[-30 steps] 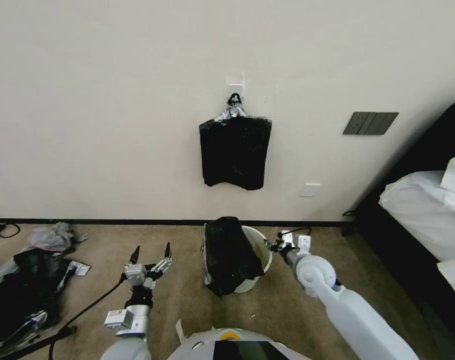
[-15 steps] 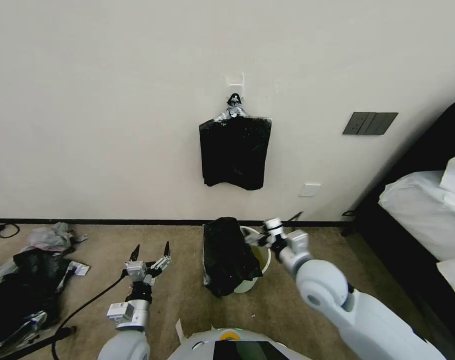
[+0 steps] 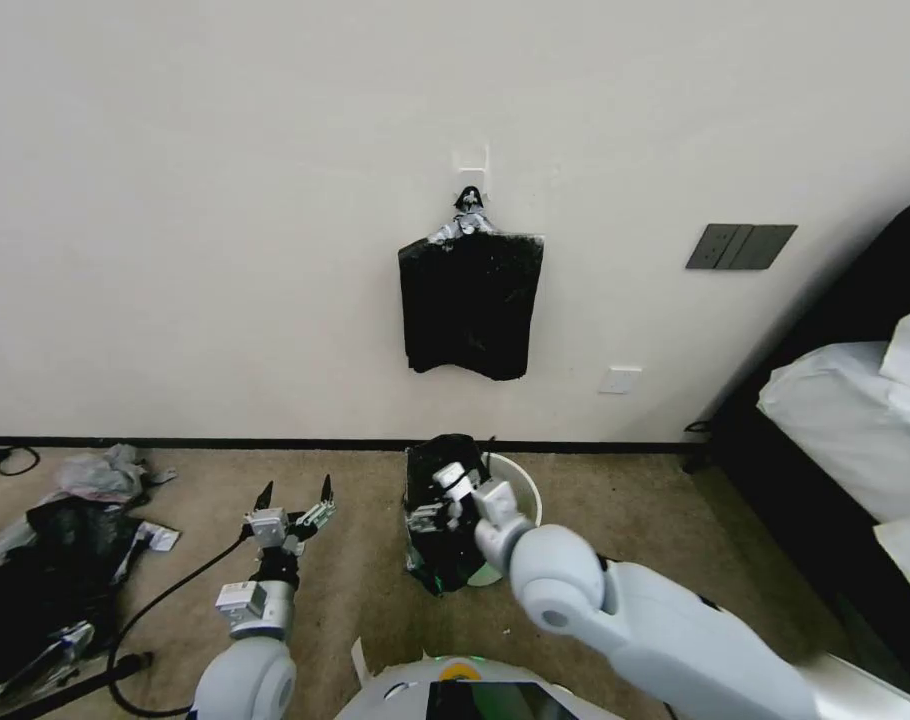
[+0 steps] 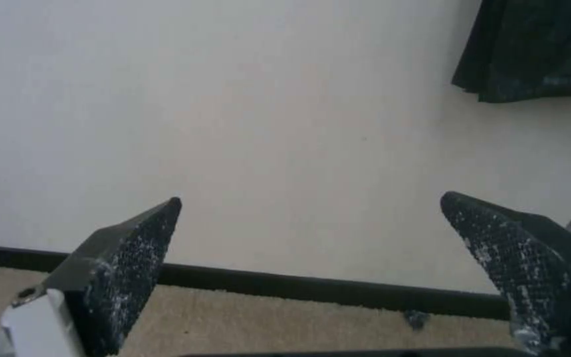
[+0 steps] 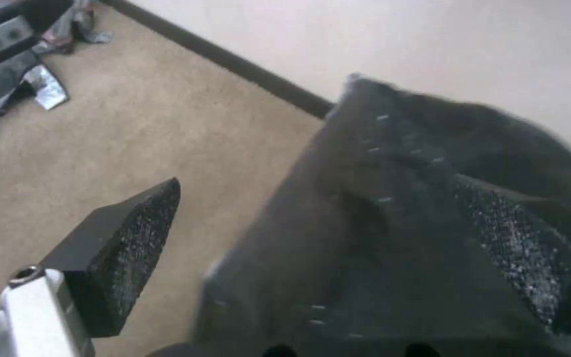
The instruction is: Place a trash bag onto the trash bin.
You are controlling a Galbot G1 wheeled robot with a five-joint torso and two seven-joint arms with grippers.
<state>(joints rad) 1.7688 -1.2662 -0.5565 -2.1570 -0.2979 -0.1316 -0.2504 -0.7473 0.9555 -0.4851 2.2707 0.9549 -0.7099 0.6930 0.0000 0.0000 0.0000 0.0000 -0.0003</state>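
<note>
The cream-white trash bin (image 3: 524,489) stands on the carpet by the wall. A glossy black trash bag (image 3: 438,556) hangs draped over its left side and rim. My right gripper (image 3: 437,497) reaches across the bin and sits open right at the bag's upper part. In the right wrist view the bag (image 5: 398,208) lies between and behind the spread fingers (image 5: 124,250), and the right gripper (image 5: 325,243) holds nothing. My left gripper (image 3: 295,506) stands open to the left of the bin, pointing up at the wall. Nothing is between the left gripper (image 4: 312,233) fingers.
A flat bundle of black bags (image 3: 470,305) hangs from a wall hook above the bin; the same bundle (image 4: 537,49) shows in the left wrist view. A heap of plastic scraps (image 3: 45,560) and a cable lie at the left. A bed (image 3: 855,430) stands at the right.
My right arm has swung left, from the bin's right side across its mouth to the bag on the left. The left gripper has hardly moved.
</note>
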